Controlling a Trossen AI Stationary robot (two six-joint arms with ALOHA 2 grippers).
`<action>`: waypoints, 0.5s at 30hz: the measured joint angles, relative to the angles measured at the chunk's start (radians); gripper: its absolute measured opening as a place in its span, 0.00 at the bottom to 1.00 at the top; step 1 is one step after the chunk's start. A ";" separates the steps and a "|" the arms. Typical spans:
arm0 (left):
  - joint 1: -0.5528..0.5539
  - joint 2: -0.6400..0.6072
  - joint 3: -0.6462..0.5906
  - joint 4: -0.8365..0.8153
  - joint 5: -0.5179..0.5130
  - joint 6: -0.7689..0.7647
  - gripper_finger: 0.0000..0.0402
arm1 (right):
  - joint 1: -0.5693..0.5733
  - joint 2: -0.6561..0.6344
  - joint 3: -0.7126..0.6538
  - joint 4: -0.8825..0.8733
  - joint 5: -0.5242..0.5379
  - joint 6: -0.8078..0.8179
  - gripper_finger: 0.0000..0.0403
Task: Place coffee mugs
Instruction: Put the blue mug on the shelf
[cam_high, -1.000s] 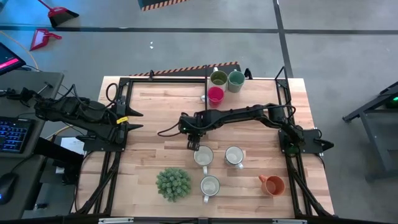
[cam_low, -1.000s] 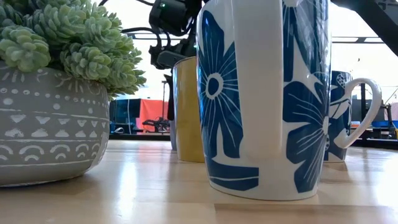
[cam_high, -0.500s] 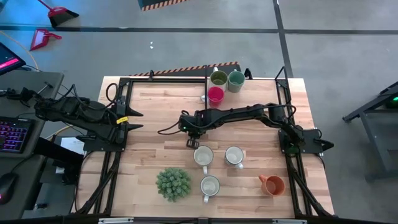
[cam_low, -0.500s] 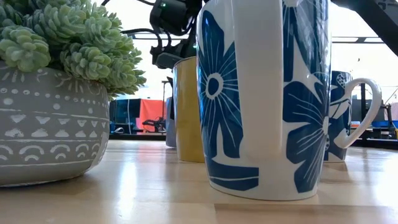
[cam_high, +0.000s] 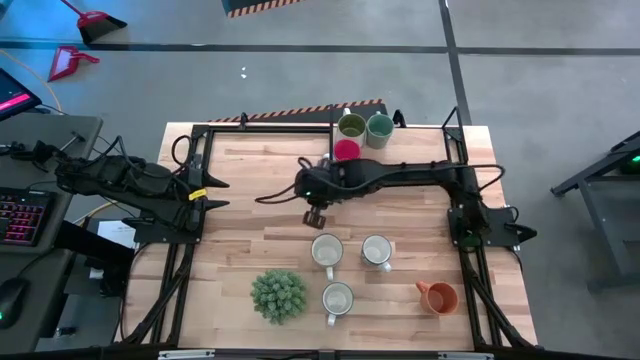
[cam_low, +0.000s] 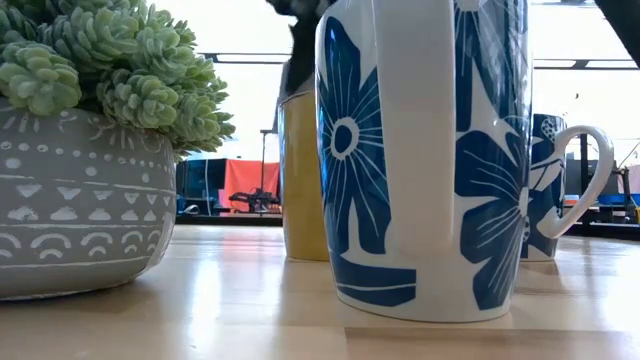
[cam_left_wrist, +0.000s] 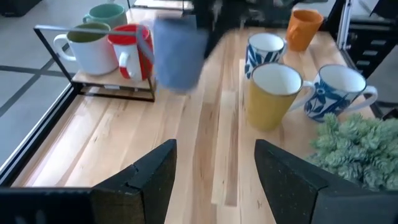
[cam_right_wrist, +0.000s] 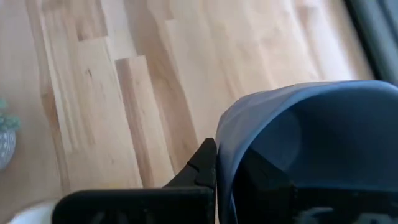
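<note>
One spiky green plant (cam_high: 278, 296) in a grey pot sits at the near edge of the wooden table (cam_high: 240, 180). Right beside it stands one white mug with blue flowers (cam_high: 337, 298), and off to the side, near the table's right edge, one orange mug (cam_high: 440, 297) lies by itself. One row farther back stand two more mugs next to each other: a yellow mug (cam_high: 326, 249) with a white inside and a second blue-flowered mug (cam_high: 376, 250). Just past the yellow mug, the right gripper (cam_high: 314, 216) hangs over the middle of the table. Its two fingers are pressed onto the rim of one blue-grey mug (cam_left_wrist: 180, 51), pinching it so the mug is up in the air, off the wood. In the right wrist view this mug (cam_right_wrist: 311, 149) fills much of the picture, with bare boards under it. At the far edge of the table three mugs stand close together in a small group: a red mug (cam_high: 346, 151), an olive green mug (cam_high: 351, 126) and a teal green mug (cam_high: 379, 127). That makes eight mugs in all: seven on the table and one in the air. The left gripper (cam_high: 222, 193) waits at the left side of the table, well away from the mugs, with its two fingers (cam_left_wrist: 138, 180) spread wide and nothing between them.
</note>
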 joint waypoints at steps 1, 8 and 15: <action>0.000 0.000 0.000 -0.008 0.000 0.000 0.51 | 0.000 -0.018 0.002 -0.027 0.020 0.013 0.00; 0.000 0.000 0.000 -0.021 0.000 -0.018 0.51 | -0.013 -0.127 -0.009 -0.240 0.199 0.105 0.00; 0.000 0.000 0.000 -0.020 0.000 -0.017 0.51 | -0.077 -0.181 -0.010 -0.407 0.274 0.146 0.00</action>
